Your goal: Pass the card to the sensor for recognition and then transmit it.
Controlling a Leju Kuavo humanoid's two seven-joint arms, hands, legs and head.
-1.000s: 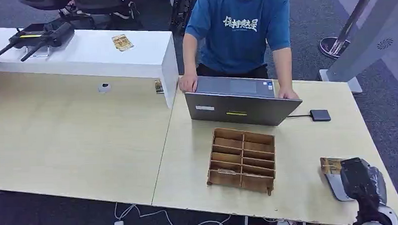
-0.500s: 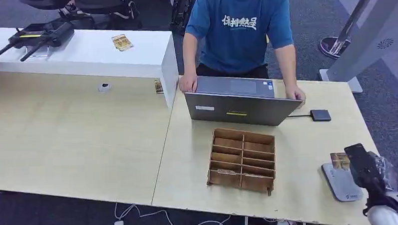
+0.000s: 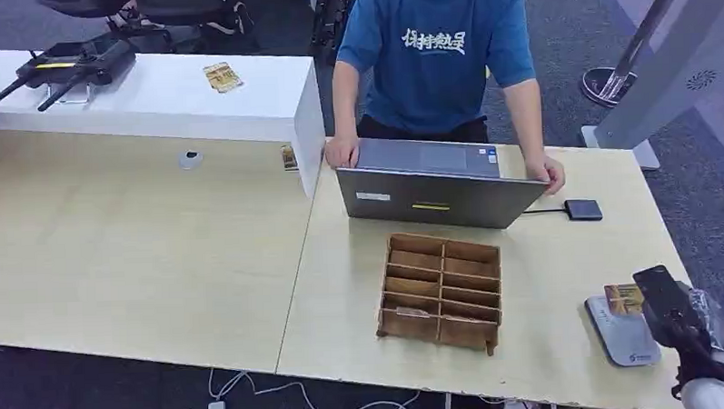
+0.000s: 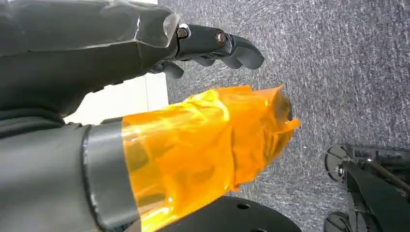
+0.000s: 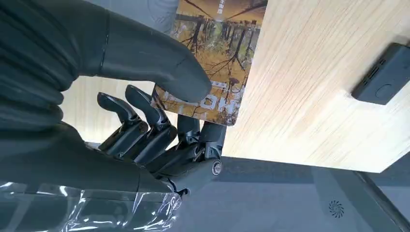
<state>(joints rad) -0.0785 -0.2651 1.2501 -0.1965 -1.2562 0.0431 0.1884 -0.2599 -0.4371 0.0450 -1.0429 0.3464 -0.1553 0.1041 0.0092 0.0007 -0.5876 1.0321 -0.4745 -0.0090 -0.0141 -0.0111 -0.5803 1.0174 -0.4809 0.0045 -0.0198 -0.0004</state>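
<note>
Over card reader (image 3: pixel 625 334) at table's (image 3: pixel 160 257) right near edge: card (image 3: pixel 623 298), pinched between right hand's (image 3: pixel 673 308) thumb and fingers. Scan step looks underway; handover to person (image 3: pixel 435 56) behind laptop (image 3: pixel 435 196) left. Versus second ago: right hand shifted right, uncovering reader. Left hand (image 4: pixel 145 53) hangs over carpet, fingers loosely curled, holding nothing.

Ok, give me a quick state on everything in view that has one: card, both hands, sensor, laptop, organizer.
card: pinched between thumb and fingers of the right hand, over the sensor
right hand: holding the card
left hand: holding nothing, fingers curled, over the carpet
sensor: flat on the table, far end under the card
laptop: open, person's hands on it
wooden organizer: on the table, compartments look mostly empty
</note>
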